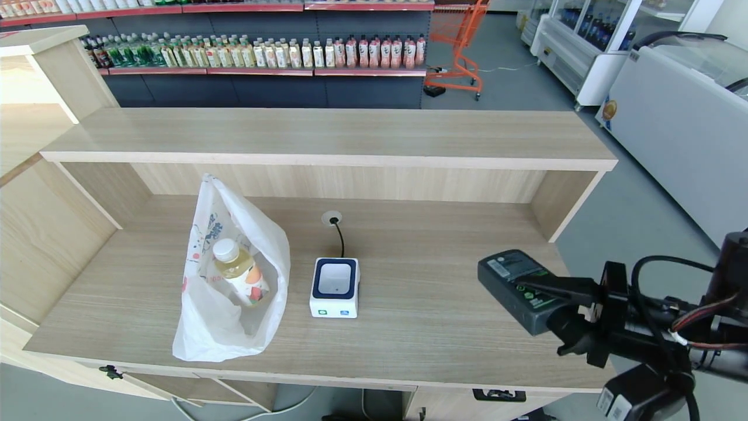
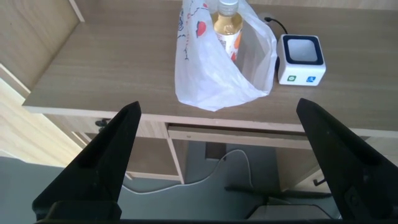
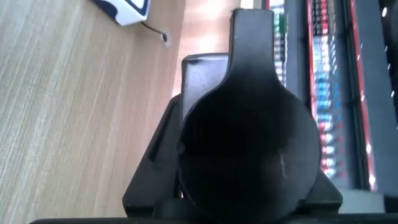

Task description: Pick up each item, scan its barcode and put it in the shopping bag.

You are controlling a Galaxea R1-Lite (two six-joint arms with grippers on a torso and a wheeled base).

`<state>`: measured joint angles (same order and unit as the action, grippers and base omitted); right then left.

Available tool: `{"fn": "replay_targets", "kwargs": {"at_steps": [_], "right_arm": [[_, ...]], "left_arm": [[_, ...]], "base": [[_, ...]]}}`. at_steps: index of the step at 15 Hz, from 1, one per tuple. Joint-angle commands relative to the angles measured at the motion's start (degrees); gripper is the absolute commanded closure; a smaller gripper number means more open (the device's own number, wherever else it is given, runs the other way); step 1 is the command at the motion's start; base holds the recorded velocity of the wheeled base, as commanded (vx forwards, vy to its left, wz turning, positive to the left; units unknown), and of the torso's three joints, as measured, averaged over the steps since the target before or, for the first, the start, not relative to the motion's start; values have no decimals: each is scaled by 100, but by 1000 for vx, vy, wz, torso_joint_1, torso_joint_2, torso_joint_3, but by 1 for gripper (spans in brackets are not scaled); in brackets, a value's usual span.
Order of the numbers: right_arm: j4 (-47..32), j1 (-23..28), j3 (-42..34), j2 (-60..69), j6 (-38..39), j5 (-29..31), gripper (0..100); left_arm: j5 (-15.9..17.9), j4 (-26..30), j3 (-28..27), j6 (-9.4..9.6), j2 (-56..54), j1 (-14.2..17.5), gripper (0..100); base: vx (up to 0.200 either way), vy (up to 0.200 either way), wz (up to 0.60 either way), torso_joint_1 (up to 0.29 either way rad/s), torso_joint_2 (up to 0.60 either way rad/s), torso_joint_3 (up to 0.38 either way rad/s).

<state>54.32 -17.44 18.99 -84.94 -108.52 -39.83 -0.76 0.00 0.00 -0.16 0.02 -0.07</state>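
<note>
My right gripper is shut on a dark grey box with a green label, held above the right part of the wooden counter. That box sits close before the right wrist camera. The white barcode scanner with its blue-rimmed window rests at the counter's middle, also seen as the scanner. To its left stands the white shopping bag with a capped drink bottle inside it. My left gripper hangs open in front of and above the counter's front edge, nothing between its fingers.
A raised wooden shelf and side walls enclose the counter's back. The scanner's black cable runs to a hole in the counter. Store shelves of bottles, an orange cart and freezers stand farther off.
</note>
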Motion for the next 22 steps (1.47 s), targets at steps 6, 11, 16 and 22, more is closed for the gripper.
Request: {"fn": "replay_targets", "kwargs": {"at_steps": [6,11,16,22], "right_arm": [[-1301,-1042,-27,-550,-3808,-1053,100],[-1275,-1297,96,-1051,-4186,-1440,100],[-1275,-1367,465,-1147,-4212,-1458,100],[-1275,-1481,843,-1367,-4221,-1467,100]], "left_arm": [[-4,0,0,-2,-2,-1,0],[-4,0,0,-2,-2,-1,0],[-4,0,0,-2,-2,-1,0],[-4,0,0,-2,-2,-1,0]], "base": [[0,0,0,0,0,0],[0,0,0,0,0,0],[0,0,0,0,0,0],[0,0,0,0,0,0]]}}
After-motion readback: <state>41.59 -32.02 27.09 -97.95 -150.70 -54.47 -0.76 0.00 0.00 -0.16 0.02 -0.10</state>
